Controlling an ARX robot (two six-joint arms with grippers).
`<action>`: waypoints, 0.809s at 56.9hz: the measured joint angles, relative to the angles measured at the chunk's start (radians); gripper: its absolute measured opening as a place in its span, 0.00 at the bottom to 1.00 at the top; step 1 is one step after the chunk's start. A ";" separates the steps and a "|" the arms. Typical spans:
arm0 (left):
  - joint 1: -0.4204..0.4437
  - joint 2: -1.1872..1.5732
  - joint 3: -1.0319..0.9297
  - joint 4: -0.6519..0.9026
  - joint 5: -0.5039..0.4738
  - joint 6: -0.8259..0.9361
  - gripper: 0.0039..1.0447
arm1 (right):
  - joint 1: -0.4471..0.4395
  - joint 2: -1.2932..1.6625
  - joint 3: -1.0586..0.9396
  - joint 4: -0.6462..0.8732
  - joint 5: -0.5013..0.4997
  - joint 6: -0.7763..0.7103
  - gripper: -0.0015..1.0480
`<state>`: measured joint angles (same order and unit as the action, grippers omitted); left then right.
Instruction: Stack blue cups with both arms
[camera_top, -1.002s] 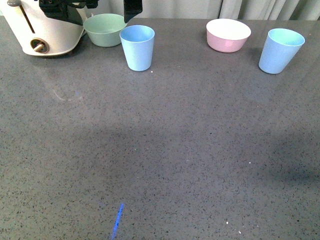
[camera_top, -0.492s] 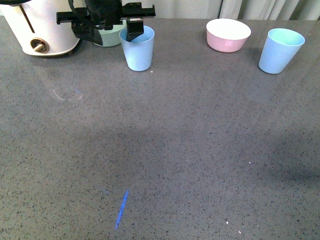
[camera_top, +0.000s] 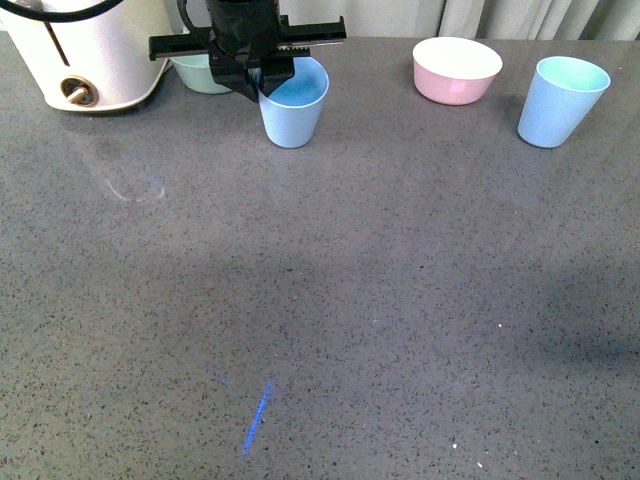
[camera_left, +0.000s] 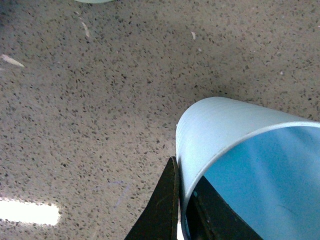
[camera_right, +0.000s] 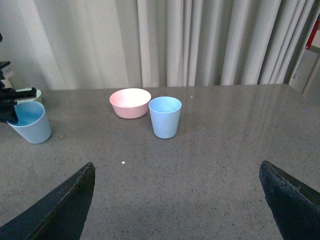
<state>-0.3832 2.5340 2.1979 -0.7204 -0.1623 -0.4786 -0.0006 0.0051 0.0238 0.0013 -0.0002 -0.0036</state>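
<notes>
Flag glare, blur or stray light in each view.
Front view: a blue light streak on the countertop, soft broad shadows, faint sheen near the white appliance. Left wrist view: a blown-out glare patch on the stone; the blue cup close up, no visible blur. Right wrist view: even light, end effector fingers dark silhouettes.

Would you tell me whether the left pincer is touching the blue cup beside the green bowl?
Touching. In the left wrist view, the left pincer clamps the blue cup at its rim, one black finger against each side of the wall.
</notes>
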 joint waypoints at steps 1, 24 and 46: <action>-0.002 -0.002 0.000 -0.003 0.010 -0.007 0.02 | 0.000 0.000 0.000 0.000 0.000 0.000 0.91; -0.095 -0.019 0.056 -0.060 0.074 -0.116 0.02 | 0.000 0.000 0.000 0.000 0.000 0.000 0.91; -0.161 0.119 0.221 -0.177 0.028 -0.148 0.02 | 0.000 0.000 0.000 0.000 0.000 0.000 0.91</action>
<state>-0.5438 2.6526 2.4191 -0.8978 -0.1341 -0.6270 -0.0006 0.0051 0.0238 0.0013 0.0002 -0.0036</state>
